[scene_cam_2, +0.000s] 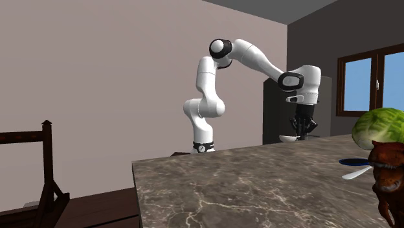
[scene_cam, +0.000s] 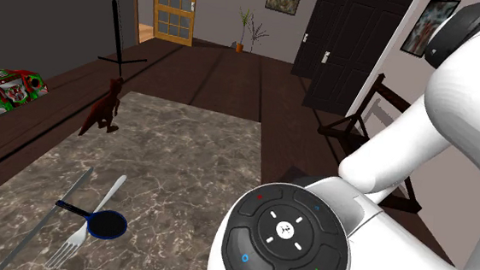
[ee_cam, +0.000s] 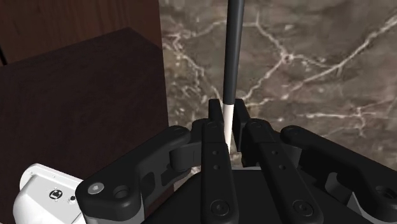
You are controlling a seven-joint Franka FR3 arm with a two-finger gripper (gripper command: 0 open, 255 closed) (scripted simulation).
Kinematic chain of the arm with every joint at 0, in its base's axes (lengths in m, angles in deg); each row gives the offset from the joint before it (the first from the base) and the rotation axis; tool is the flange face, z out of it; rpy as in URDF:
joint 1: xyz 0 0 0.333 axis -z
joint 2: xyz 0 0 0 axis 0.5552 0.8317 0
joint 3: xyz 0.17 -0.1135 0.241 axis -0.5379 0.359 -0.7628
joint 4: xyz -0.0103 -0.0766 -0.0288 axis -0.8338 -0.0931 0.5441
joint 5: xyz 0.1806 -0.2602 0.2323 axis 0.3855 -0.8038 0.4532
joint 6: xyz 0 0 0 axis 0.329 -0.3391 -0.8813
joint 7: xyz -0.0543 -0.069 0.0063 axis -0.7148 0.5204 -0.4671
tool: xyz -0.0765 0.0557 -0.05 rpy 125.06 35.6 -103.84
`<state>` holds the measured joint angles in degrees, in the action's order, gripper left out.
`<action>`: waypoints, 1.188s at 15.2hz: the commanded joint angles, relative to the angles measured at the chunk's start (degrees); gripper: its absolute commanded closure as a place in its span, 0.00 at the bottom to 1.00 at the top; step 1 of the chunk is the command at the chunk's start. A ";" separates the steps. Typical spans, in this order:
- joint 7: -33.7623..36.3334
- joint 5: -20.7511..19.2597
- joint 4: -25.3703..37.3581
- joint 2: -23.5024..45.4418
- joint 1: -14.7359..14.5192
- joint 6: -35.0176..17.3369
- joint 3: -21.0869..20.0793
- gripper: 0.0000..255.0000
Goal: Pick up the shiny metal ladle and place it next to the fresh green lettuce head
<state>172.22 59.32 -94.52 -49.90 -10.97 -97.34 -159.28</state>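
Shoulder view: the marbled table (scene_cam: 186, 144) carries a fork (scene_cam: 67, 246), a long knife (scene_cam: 49, 219) and a small blue pan (scene_cam: 107, 224), all close together toward this view's lower left. A brown dinosaur figure (scene_cam: 103, 109) stands farther up, at the table's left edge. A red and green boombox (scene_cam: 6, 90) sits on the dark wood floor (scene_cam: 225, 69) at the view's left. The white arm (scene_cam: 399, 165) occupies the lower right. Second exterior view: the arm reaches toward this view's right, with the claw (scene_cam_2: 303, 126) pointing down over the table's far edge. The claw is clenched on the ladle (scene_cam_2: 288, 138), whose pale bowl hangs just below and beside it. Whether the bowl touches the table cannot be told. The green lettuce head (scene_cam_2: 382, 126) sits at the view's right edge, well apart from the ladle. The blue pan and fork lie on the table below the lettuce head, and the dinosaur figure stands nearest the camera. Wrist view: both black fingers (ee_cam: 215, 111) press against the ladle's handle from either side. The handle is white where it is gripped and dark grey beyond, and it runs away from the claw over the marbled surface. Dark brown surfaces lie past the table's edge.
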 commanded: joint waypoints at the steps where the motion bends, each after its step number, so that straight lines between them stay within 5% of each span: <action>1: 0.00 0.00 0.00 0.00 0.00 0.00 0.00 0.00; 6: 0.00 0.00 0.00 0.00 0.00 0.00 0.00 0.00; 8: 4.68 -6.44 1.96 5.40 -6.44 2.77 6.10 0.00; 10: 13.62 -18.30 4.08 16.10 -7.13 5.66 4.68 0.00; 12: 12.36 -16.64 4.07 14.59 -4.91 5.62 2.82 0.00; 18: 12.33 -16.60 4.07 14.55 -4.84 5.62 2.76 0.00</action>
